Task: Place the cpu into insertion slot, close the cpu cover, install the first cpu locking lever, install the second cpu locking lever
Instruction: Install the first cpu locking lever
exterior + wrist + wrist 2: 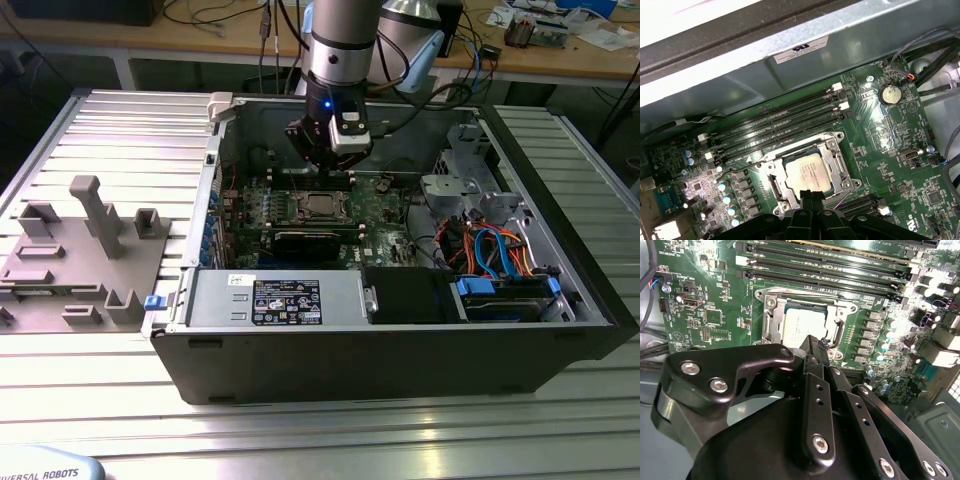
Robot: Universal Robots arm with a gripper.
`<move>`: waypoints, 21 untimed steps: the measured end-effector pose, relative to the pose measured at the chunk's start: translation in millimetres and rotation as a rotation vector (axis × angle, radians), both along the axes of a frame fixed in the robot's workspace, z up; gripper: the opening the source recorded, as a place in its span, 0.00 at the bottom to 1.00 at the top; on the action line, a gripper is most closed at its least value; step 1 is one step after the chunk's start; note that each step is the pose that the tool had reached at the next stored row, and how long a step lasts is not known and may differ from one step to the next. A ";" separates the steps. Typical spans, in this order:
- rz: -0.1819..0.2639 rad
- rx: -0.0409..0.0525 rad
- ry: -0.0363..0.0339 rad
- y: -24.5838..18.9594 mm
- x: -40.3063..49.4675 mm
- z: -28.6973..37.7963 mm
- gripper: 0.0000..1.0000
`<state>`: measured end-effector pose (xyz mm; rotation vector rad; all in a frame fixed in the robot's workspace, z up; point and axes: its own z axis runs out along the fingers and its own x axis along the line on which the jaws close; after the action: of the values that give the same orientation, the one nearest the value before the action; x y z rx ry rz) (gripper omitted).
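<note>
Landmark: we took the insertion slot (324, 206) on the green motherboard (375, 215) as our reference, inside the open computer case (400, 350).

Cpu: we saw the cpu (808, 173) lying flat in the insertion slot, its silvery top facing up, in both wrist views (804, 323).

Cpu cover: we found the cpu cover (837, 161) lying down flat around the chip, its metal frame bordering the silvery top on all sides; in the second wrist view (771, 315) it sat the same way.

Gripper: we saw the gripper (330, 165) hanging just above the far edge of the insertion slot in the exterior view. In the first wrist view (812, 196) its black fingertips were drawn close together into a narrow tip at the rim of the cover, and in the second wrist view (816, 347) likewise. We saw nothing held between them. Whether the tip touched the cover or a lever, we could not tell.

Locking levers: we could not make out their positions.

Memory slots: the long black memory slots (775, 125) ran just beside the insertion slot.

Power-supply box: the power-supply box (275, 300) sat well apart from the slot, at the near wall of the case.

Grey fixture: a grey fixture (75, 250) stood outside the case, toward the exterior view's left of the slot.
</note>
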<state>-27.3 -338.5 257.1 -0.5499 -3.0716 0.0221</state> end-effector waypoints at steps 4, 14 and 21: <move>0.025 0.0000 0.0000 0.0 0.0 0.0 0.11; 0.069 0.0000 0.0000 0.0 0.0 0.0 0.11; 0.099 0.0000 0.0000 0.0 0.0 0.0 0.11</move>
<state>-27.3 -338.5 257.1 -0.3979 -3.0957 0.0237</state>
